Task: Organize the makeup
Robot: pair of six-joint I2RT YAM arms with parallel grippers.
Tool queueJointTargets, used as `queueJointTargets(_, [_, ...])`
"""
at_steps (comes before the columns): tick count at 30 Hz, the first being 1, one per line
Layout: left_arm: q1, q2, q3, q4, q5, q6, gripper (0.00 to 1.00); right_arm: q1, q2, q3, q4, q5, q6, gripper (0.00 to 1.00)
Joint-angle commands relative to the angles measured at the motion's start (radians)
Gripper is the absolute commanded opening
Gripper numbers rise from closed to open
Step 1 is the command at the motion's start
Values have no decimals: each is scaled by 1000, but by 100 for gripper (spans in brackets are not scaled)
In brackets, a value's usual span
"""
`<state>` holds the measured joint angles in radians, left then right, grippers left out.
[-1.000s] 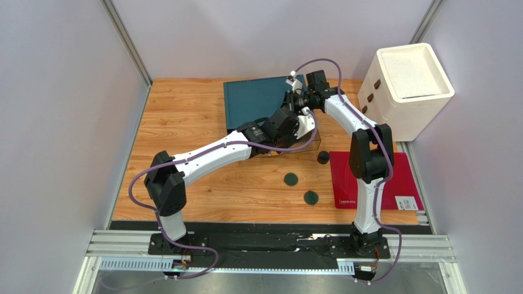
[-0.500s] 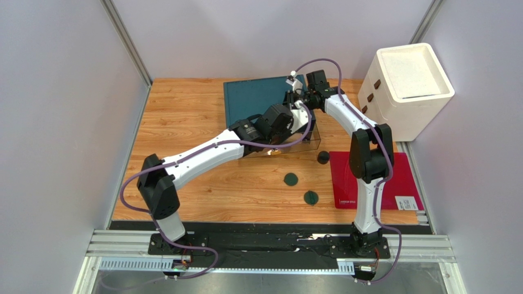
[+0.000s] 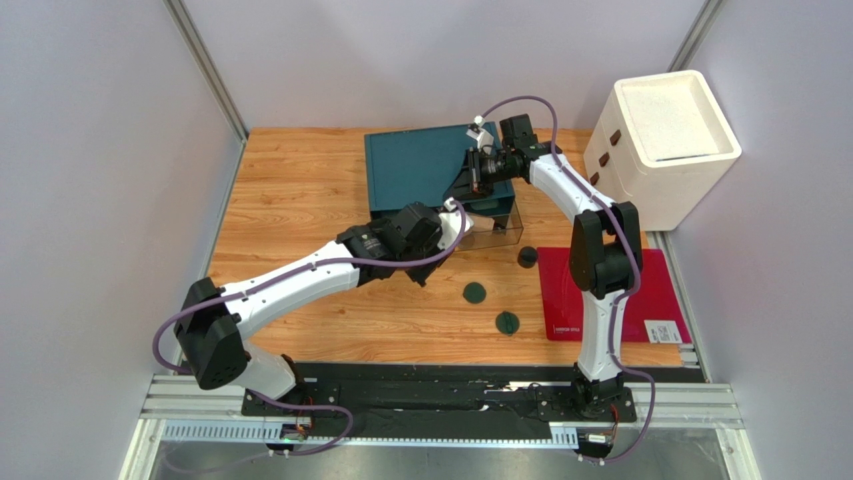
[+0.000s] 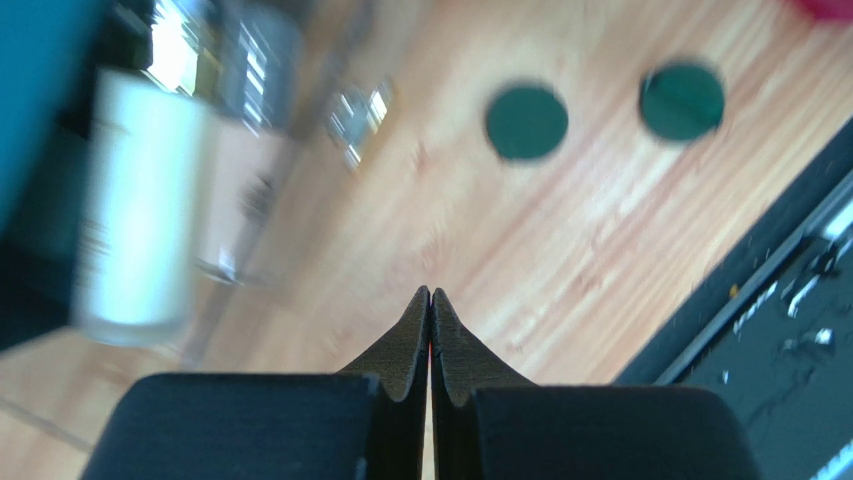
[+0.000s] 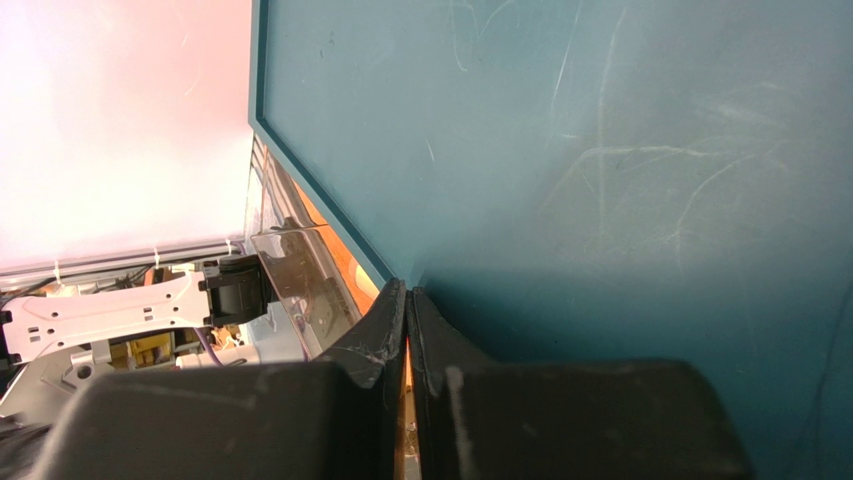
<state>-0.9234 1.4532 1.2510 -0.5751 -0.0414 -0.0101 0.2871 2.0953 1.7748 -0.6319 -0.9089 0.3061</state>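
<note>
A tall cream bottle (image 4: 140, 210) lies blurred inside the pulled-out clear drawer (image 3: 498, 230) of the teal box (image 3: 420, 165). My left gripper (image 4: 431, 292) is shut and empty over bare wood, just in front of the drawer (image 3: 459, 211). Two dark green discs (image 4: 527, 122) (image 4: 682, 102) lie on the table ahead of it, also visible from above (image 3: 474, 293) (image 3: 508, 323). A small black jar (image 3: 526, 258) stands beside the red mat. My right gripper (image 5: 406, 288) is shut with its tips on the teal box's top (image 5: 601, 150) near its front edge (image 3: 473, 178).
A red flat mat (image 3: 651, 290) lies at the right front. A white drawer cabinet (image 3: 666, 135) stands at the back right. Grey walls close in both sides, and a black rail (image 4: 761, 330) runs along the near table edge.
My left gripper has closed and drawn back from over the drawer toward the near left, empty. The bottle now lies in the drawer. The right arm has not moved.
</note>
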Motion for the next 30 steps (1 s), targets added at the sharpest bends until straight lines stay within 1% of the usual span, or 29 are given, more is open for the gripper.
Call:
queueJointTargets(1, [-5, 2, -77, 20, 68, -105, 0, -19, 115, -61, -169, 255, -82, 6])
queueJointTargets(4, [-6, 33, -81, 29, 31, -116, 0, -20, 117, -54, -172, 254, -82, 5])
queueJointTargets(8, [-6, 87, -53, 44, -121, -131, 0, -23, 115, -54, -173, 254, -81, 5])
queueJointTargets(9, [-6, 98, -47, 52, -182, -134, 0, -22, 114, -55, -175, 254, -82, 5])
queueJointTargets(13, [-6, 147, -6, 67, -285, -149, 0, -28, 73, -66, -151, 206, -71, 6])
queueJointTargets(17, [-6, 170, 19, 70, -376, -165, 0, -32, 8, -45, -121, 208, -58, 14])
queueJointTargets(20, [-6, 171, 19, 92, -411, -169, 0, -35, -30, -5, -126, 214, -47, 20])
queueJointTargets(25, [-6, 176, 18, 109, -475, -183, 0, -42, -67, 43, -126, 203, -18, 21])
queueJointTargets(30, [-6, 211, 19, 132, -609, -197, 0, -43, -103, 75, -126, 196, 2, 21])
